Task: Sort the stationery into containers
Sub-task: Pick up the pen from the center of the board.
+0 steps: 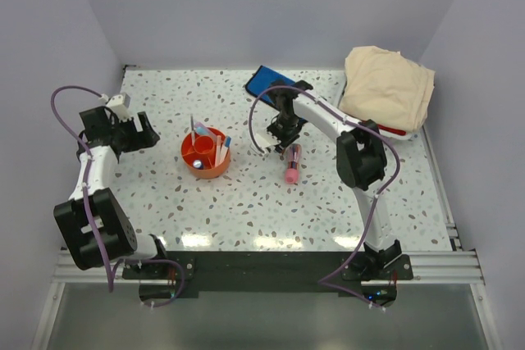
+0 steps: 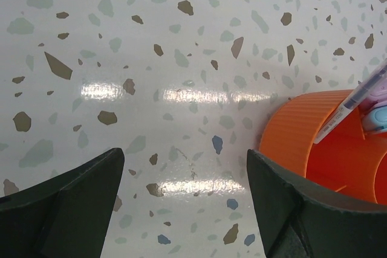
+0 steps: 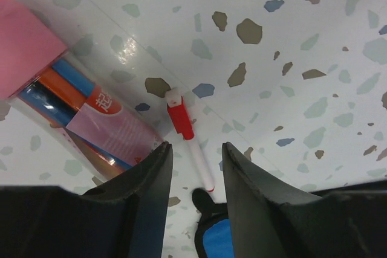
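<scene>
A white pen with a red cap lies on the table between the spread fingers of my open right gripper, which hangs just above it. A clear tube with a pink cap, holding coloured markers, lies beside it. The blue pouch lies just behind the gripper, and its corner shows in the right wrist view. The orange tub holds several pens and markers. My left gripper is open and empty, left of the tub.
A white basket with a red rim and beige cloth stands at the back right, close to the right arm's elbow. Walls close in the table on the left, back and right.
</scene>
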